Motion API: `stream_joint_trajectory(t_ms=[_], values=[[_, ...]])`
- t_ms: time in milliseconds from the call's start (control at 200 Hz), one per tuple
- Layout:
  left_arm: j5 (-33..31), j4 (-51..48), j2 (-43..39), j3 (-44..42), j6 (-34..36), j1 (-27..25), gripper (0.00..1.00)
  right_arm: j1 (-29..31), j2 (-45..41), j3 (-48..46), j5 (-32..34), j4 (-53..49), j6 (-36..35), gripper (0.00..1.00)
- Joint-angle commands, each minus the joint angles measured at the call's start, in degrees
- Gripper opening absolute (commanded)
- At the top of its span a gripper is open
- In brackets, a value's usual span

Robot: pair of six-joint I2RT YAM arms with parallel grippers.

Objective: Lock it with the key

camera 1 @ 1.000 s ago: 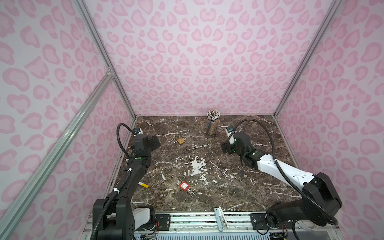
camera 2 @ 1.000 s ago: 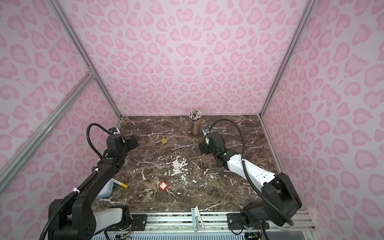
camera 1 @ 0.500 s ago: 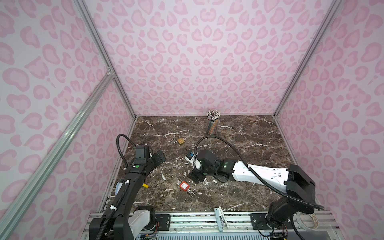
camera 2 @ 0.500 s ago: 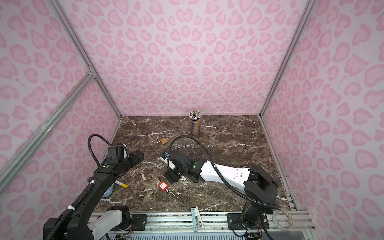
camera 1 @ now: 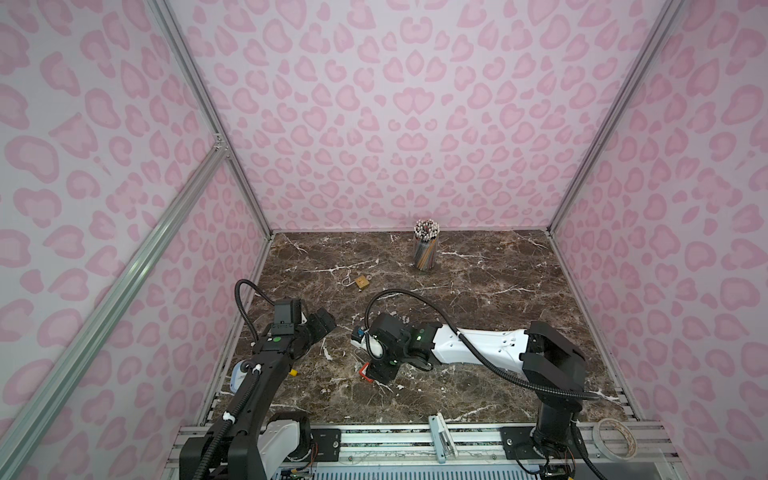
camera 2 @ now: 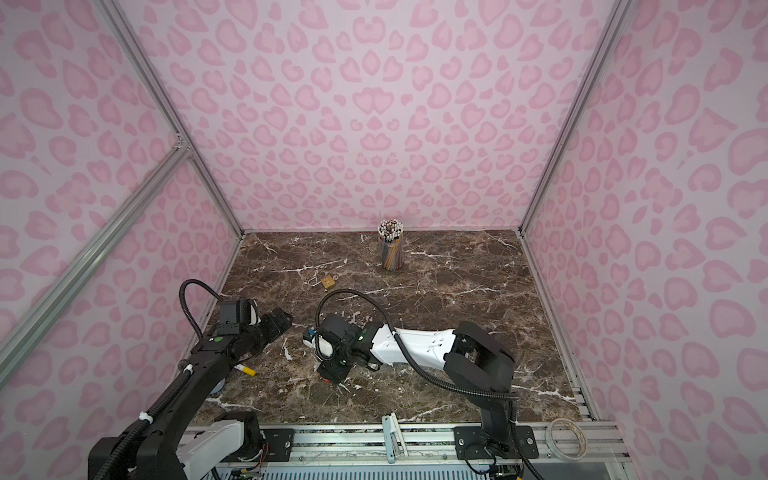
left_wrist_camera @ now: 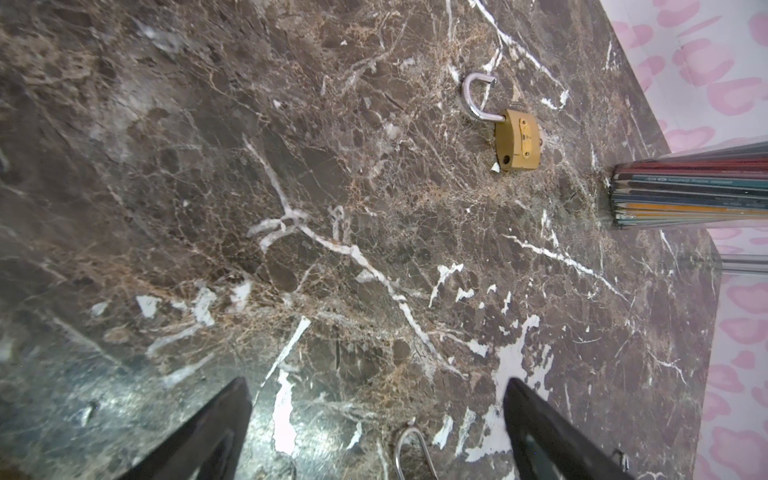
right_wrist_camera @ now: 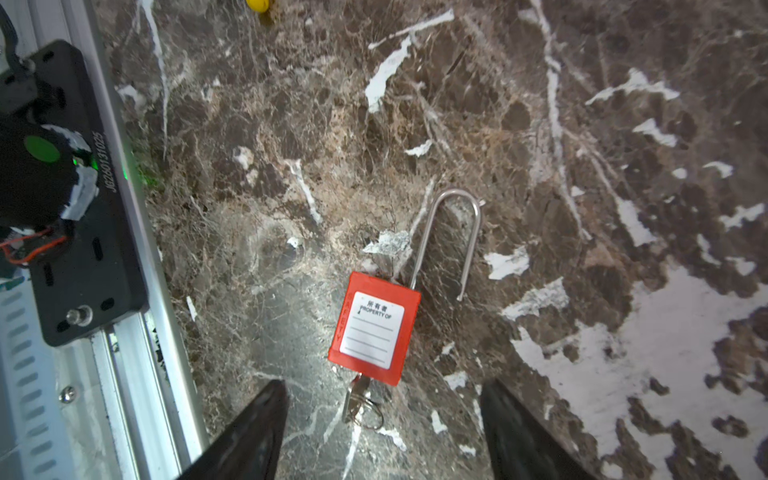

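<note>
- Brown marble desk [camera 1: 478, 299], pink-spotted walls.
- Red padlock [right_wrist_camera: 372, 328] lies flat toward the desk's front, shackle [right_wrist_camera: 453, 232] open, key [right_wrist_camera: 355, 401] in its base; locking not yet done.
- Right hand [right_wrist_camera: 384, 390] hovers released, flanking the key.
- Left hand [left_wrist_camera: 376, 386] released, grasping nothing.

Bare brown marble tabletop [camera 1: 498, 291] is left free across the middle and right. The back edge is blocked by a clear cup of coloured pencils [camera 1: 425, 249]; a brass padlock [camera 1: 362, 282] is seen left of it, well apart. A red plastic padlock with a long steel shackle [right_wrist_camera: 372, 328] and its silver key [right_wrist_camera: 356, 401] are flanked by bare marble, just ahead of the spread fingers of the right gripper [right_wrist_camera: 384, 386].
</note>
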Motion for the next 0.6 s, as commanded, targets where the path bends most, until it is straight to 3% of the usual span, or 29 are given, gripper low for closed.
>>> stream_joint_trajectory(t_ms=[0, 595], values=[[0.33, 0.12, -0.97, -0.91, -1.59, 0.04, 0.96, -0.01, 1.78, 1.02, 0.44, -2.76, -1.76, 0.73], [1.91, 0.09, -1.64, -1.22, -1.27, 1.00, 0.96, 0.82, 8.09, 5.30, -1.05, -4.91, -2.71, 0.63]])
